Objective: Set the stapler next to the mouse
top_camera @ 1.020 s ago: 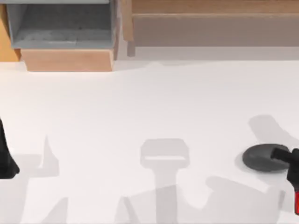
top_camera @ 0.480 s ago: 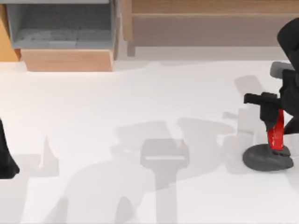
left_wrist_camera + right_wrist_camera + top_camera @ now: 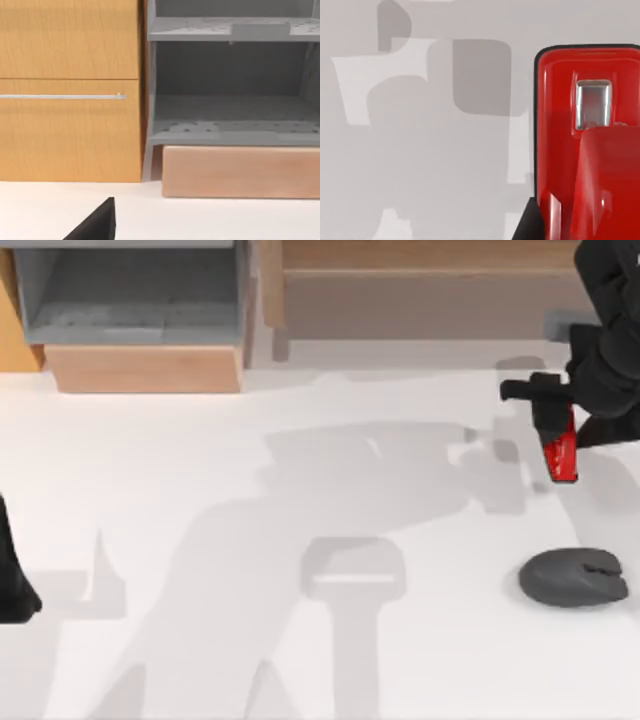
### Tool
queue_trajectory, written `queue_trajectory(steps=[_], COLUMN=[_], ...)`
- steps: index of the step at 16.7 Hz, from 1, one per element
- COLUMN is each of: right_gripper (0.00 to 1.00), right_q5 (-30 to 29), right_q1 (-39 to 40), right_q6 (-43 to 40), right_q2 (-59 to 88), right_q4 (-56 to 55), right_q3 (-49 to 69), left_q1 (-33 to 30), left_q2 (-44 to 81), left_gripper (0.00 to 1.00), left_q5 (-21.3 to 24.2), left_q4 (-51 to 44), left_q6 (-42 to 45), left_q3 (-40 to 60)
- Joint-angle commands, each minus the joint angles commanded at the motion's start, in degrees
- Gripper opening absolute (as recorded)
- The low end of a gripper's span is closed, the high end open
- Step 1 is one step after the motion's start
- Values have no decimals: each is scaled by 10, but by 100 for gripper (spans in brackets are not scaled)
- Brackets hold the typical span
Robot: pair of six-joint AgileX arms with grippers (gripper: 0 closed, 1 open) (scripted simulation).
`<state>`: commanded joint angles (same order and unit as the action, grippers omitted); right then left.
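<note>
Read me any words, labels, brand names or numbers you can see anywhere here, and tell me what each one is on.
There is no readable text in these pictures.
The stapler, held by the right claw, is plain red with a bare metal plate: no brand.
The mouse is unmarked dark grey.
The cabinet and shelf unit carry no labels or numbers.

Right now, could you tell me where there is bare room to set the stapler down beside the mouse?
The table is bare left of the mouse. Crowding is only above it, where the right gripper holds the stapler.
</note>
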<state>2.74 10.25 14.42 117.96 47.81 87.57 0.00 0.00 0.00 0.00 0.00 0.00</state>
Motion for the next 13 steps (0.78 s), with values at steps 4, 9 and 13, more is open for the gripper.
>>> queue_trajectory(steps=[4,9,13], right_gripper=[0,0,0], right_q5=[1,1,1], right_q1=[-4,0,0], right_q6=[-14,-13,-14], right_q2=[16,13,4], right_q4=[-5,-4,-3], right_q3=[22,20,21], left_q1=[0,0,0], left_q2=[0,0,0], left_gripper=[100,100,100], left_q5=[0,0,0], left_q4=[0,0,0], left_q6=[0,0,0], left_q3=[0,0,0])
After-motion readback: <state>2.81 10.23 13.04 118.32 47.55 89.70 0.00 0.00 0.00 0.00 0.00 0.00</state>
